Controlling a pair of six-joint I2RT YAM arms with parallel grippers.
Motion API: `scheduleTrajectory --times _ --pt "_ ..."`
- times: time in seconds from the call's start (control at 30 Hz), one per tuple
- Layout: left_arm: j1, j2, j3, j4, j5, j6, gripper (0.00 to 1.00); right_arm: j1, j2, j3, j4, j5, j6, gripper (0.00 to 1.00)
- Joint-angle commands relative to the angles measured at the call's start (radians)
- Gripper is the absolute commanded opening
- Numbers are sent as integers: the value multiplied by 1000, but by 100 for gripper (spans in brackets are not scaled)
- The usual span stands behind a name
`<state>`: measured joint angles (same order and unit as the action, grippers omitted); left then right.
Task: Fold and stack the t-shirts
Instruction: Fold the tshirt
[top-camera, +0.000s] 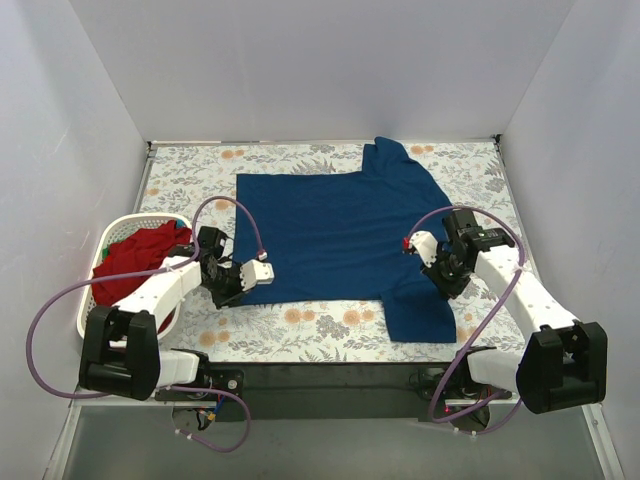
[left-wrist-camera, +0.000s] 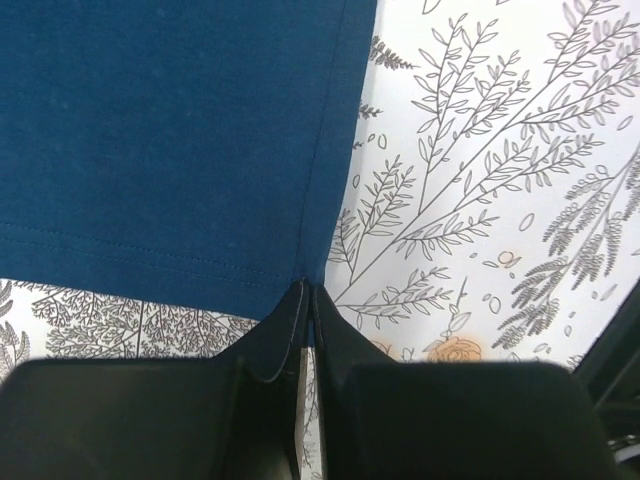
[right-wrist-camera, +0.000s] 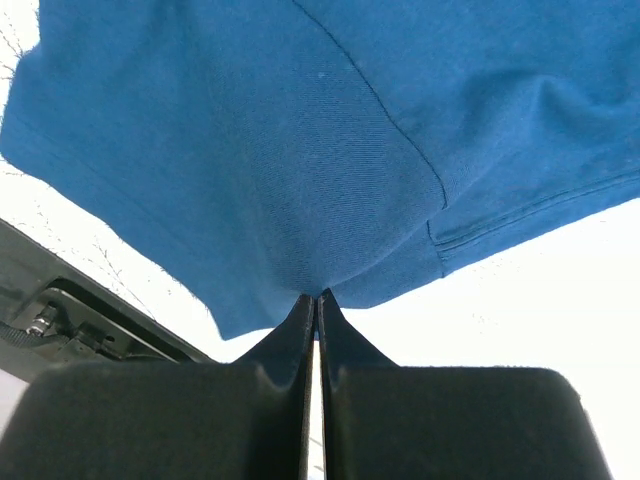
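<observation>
Blue t-shirt (top-camera: 340, 235) lies spread on the floral cover (top-camera: 300, 325). Left gripper (left-wrist-camera: 305, 292) is pinched tight on its hem corner, and right gripper (right-wrist-camera: 315, 297) is clamped on the opposite edge.

A lab-style robot test cell: plain white wall panels (top-camera: 320, 70) box in a floral table cover (top-camera: 190, 172).

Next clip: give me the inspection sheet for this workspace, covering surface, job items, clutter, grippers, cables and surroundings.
Surface: floral table cover, lying flat.
Job's things: blue t-shirt spread flat on the cover; red t-shirt bunched in the basket.
Clutter: white laundry basket at the left edge.
Grippers: left gripper shut on the blue t-shirt's hem corner; right gripper shut on its cloth near a sleeve.
Cables: a purple cable loops by each arm.
Surroundings: plain white walls on three sides.
</observation>
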<state>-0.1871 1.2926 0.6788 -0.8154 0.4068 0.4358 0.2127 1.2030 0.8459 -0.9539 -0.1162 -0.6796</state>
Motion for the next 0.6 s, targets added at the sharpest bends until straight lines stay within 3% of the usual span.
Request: scheduleTrajectory --times 0.0,0.57 --pt "6 -42 54 -88 29 -14 0 -3 -17 58 -46 -22 0 1" --pt "100 33 231 -126 132 -88 0 -47 133 300 -72 -17 -72 1"
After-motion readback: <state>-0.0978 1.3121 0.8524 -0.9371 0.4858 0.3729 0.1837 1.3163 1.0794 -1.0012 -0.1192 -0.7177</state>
